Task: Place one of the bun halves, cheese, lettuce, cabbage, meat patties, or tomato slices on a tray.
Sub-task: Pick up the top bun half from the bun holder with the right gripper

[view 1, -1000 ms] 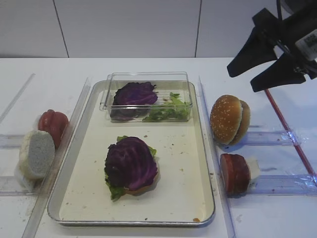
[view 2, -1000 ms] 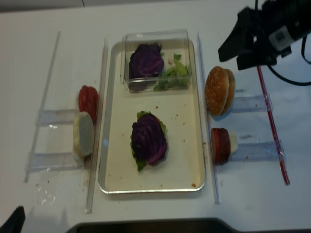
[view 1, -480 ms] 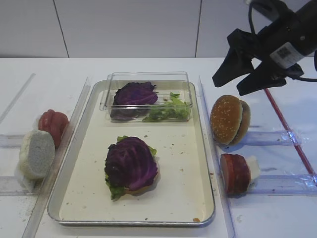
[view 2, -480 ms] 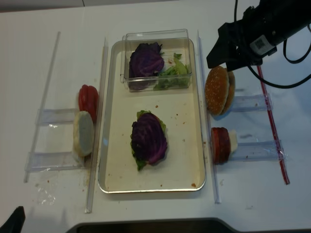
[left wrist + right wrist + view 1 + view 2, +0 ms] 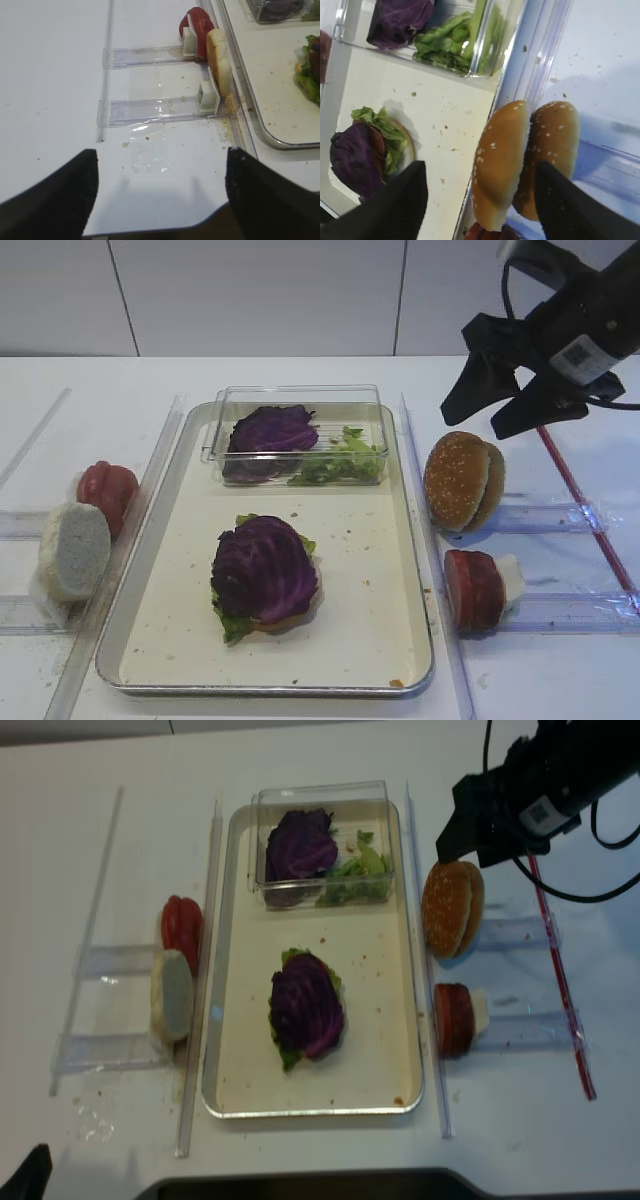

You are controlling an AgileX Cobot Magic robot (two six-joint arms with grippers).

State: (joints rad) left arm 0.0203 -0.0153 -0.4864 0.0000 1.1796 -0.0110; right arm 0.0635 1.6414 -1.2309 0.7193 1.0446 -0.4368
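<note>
1. Since a second ago the right pincer [image 5: 488,412] has swung in from the counter's far right corner toward the middle; it now hangs above the sesame bun top [image 5: 457,481] — jaws spread wide, nothing between them.
2. That bun top stands on edge in a clear plastic rack [image 5: 545,516] just outside the right rim of the tray [image 5: 418,570], with a second bun half leaning against it on the side away from the tray.
3. From the right wrist view both dark fingers [image 5: 395,200] frame the bun top [image 5: 501,157] without touching it.
4. On the tray, toward its near end, a purple cabbage leaf [image 5: 262,567] lies over green lettuce [image 5: 232,625] and a bun base.
5. At the tray's far end sits a clear plastic box [image 5: 296,432] holding more cabbage and lettuce.
6. Nearer the counter's front edge on the right, a meat patty [image 5: 476,588] stands on edge in another rack.
7. Left of the tray, tomato slices [image 5: 107,492] and a pale bun half [image 5: 73,548] stand in their racks.
8. The left pincer [image 5: 160,187] shows mainly in its wrist view, over bare counter near the front left — jaws apart, holding nothing.
</note>
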